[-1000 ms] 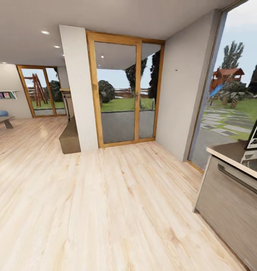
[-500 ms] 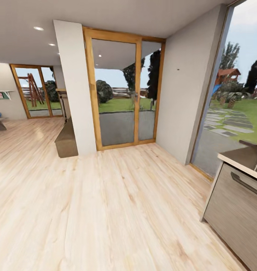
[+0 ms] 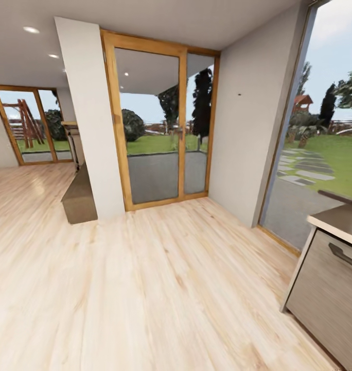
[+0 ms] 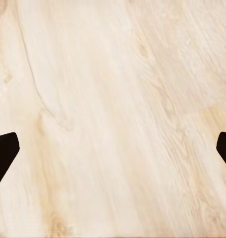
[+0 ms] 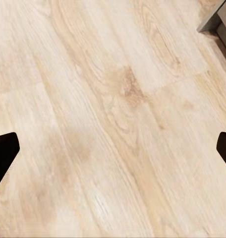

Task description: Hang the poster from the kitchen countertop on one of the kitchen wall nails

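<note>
The right tool (image 5: pixel 113 148) hangs over pale wood-plank floor (image 5: pixel 108 114), its two dark fingertips (image 5: pixel 4 151) spread wide at opposite edges of the picture with only bare boards between them. A grey cabinet corner (image 5: pixel 217 17) meets the floor nearby.

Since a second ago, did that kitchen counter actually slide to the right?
No. The kitchen countertop only appears shifted: doors, pillar and wall moved across the view too, so the camera turned.
</note>
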